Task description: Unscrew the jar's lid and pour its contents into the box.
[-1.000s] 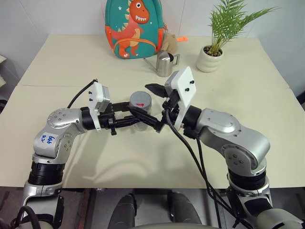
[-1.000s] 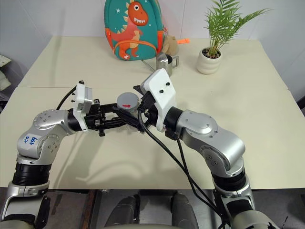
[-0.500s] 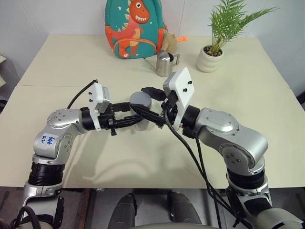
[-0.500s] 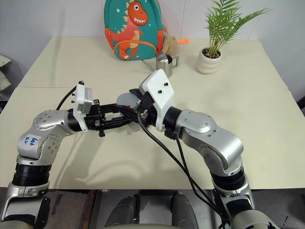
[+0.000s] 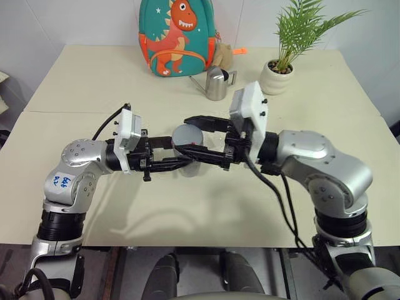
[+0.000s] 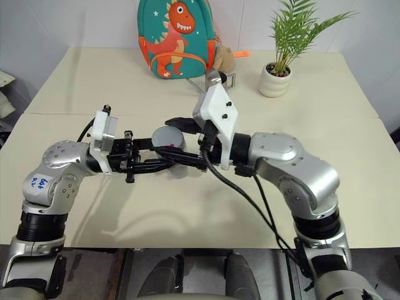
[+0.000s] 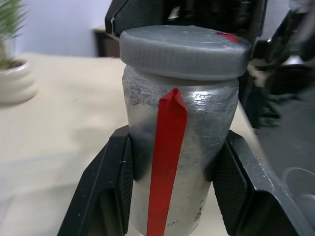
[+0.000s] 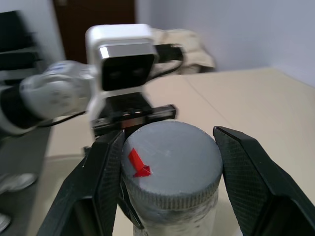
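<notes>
Fingers of the right gripper now bracket the lid on both sides — a second ago they stood spread beside the jar, and they have since closed in on the cap's ribbed rim. From the wrist camera a sliver of gap seems to remain on one side, so the clamp looks complete rather than plainly is. The wrist has also swung round, so that this gripper now lies nearly level across the jar's top instead of slanting in from the side.

Below it, the left gripper has not changed: its two black fingers are still pressed against the silvery body of the jar, holding it upright and clear of the table, in front of the robot between the two arms. The cap's red mark and the red strip down the jar's side are both in sight.

Read against the task, this is the start of unscrewing — body braced, cap gripped, lid still seated. The next need is a turn of the right wrist while the left holds firm.
</notes>
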